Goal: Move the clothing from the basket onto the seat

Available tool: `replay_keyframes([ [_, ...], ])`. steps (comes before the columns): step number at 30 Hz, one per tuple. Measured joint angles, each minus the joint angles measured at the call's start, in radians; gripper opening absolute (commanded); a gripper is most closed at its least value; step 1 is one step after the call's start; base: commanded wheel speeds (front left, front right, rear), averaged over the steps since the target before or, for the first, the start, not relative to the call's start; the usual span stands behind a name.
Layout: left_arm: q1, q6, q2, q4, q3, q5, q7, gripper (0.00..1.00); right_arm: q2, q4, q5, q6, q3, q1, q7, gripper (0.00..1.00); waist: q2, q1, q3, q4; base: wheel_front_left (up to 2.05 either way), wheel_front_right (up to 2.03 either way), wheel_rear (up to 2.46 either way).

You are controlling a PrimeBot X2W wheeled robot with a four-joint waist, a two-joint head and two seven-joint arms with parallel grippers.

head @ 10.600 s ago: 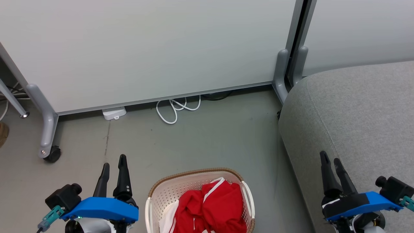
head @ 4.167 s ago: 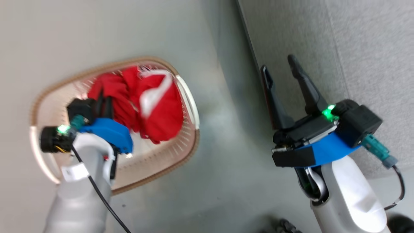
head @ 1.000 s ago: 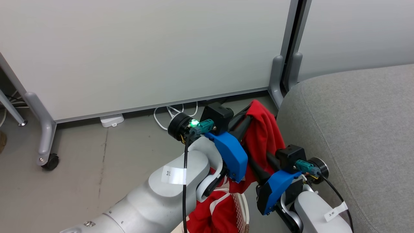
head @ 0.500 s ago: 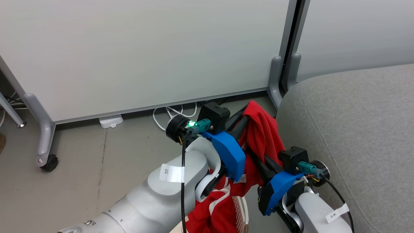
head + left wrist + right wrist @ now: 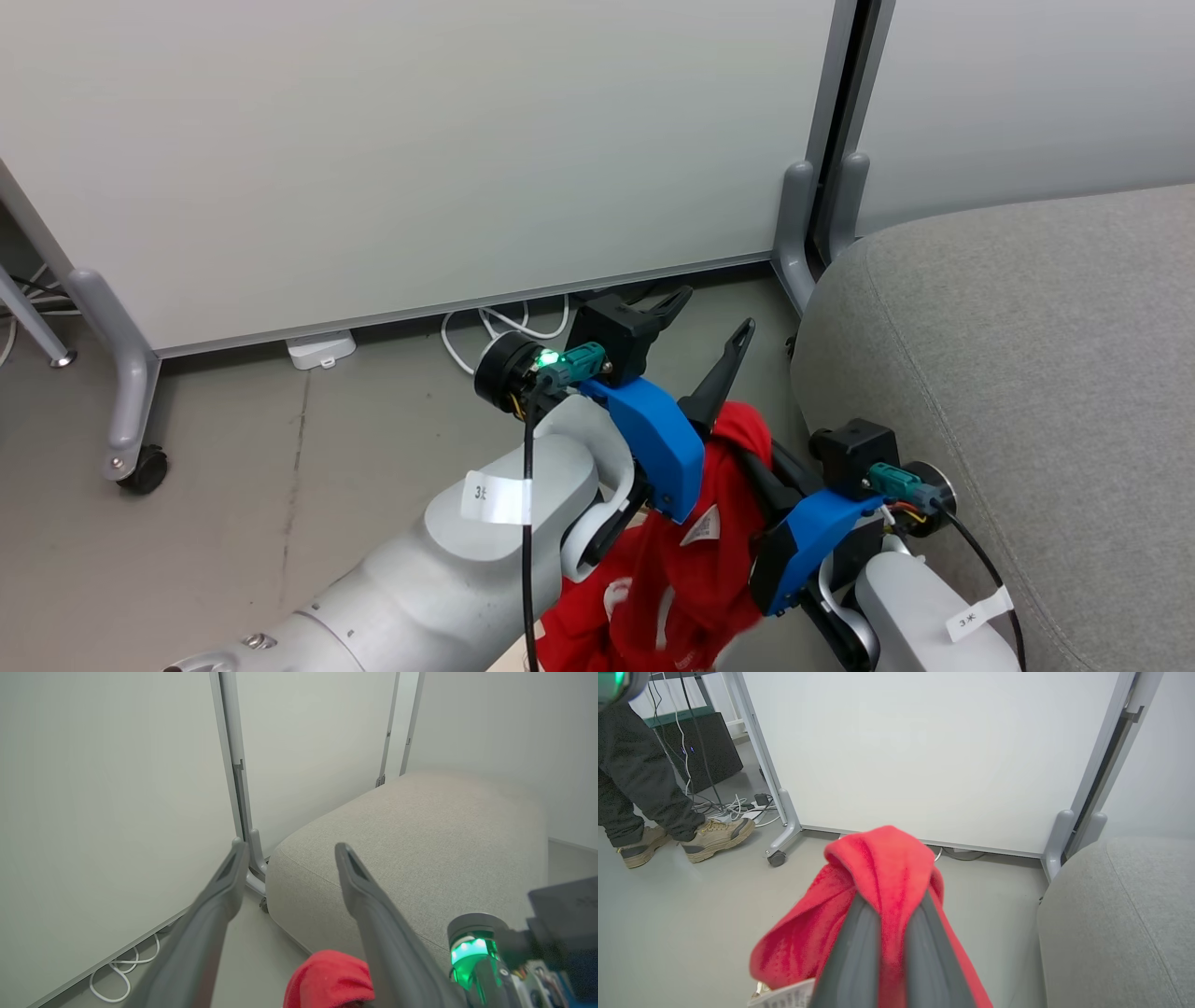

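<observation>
Red clothing (image 5: 724, 551) hangs bunched from the right gripper (image 5: 889, 905), whose fingers are pressed tight together with the fabric pinched between them and draped over their tips; a white tag (image 5: 702, 525) shows on the cloth. The bundle is up in the air above the floor (image 5: 280, 448), just beside the rounded corner of the grey seat (image 5: 1027, 355) and not resting on it. The left gripper (image 5: 716, 311) stands just above the bundle, fingers spread wide with nothing between them, pointing toward the white partition panel (image 5: 420, 140). A white cable (image 5: 481, 329) loops at the panel's foot. Off to one side, a person's tan boots (image 5: 714, 833) stand on the floor.
</observation>
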Motion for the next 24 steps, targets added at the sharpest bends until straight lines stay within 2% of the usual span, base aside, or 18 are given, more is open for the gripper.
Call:
replay_keyframes([
  [4,0.003,0.007,0.0,0.0,0.02,0.013,-0.004,1.0,0.0,0.0,-0.004,0.0,-0.015,-0.001,-0.005,0.0,0.0,0.0,0.004,0.004,0.0,0.0,0.0],
  [7,0.033,0.021,0.008,-0.039,0.092,0.067,-0.006,1.0,0.0,-0.008,-0.014,0.0,-0.032,-0.001,-0.009,0.0,0.0,0.0,0.009,0.009,0.0,0.0,0.0],
  [12,0.173,0.027,0.064,-0.161,0.228,0.204,-0.006,1.0,0.0,-0.044,-0.034,0.0,-0.058,0.003,-0.014,0.0,0.0,0.0,0.017,0.01,0.0,0.0,0.0],
  [17,0.343,0.01,0.115,-0.274,0.356,0.342,-0.006,1.0,0.0,-0.093,-0.044,0.0,-0.082,0.023,-0.017,0.0,0.0,0.0,0.023,0.008,0.0,0.0,0.0],
  [24,0.551,-0.018,0.138,-0.348,0.538,0.489,-0.006,1.0,0.0,-0.166,-0.061,0.0,-0.114,0.063,-0.007,0.0,0.0,-0.0001,0.03,0.0,0.0,0.0,0.0],
])
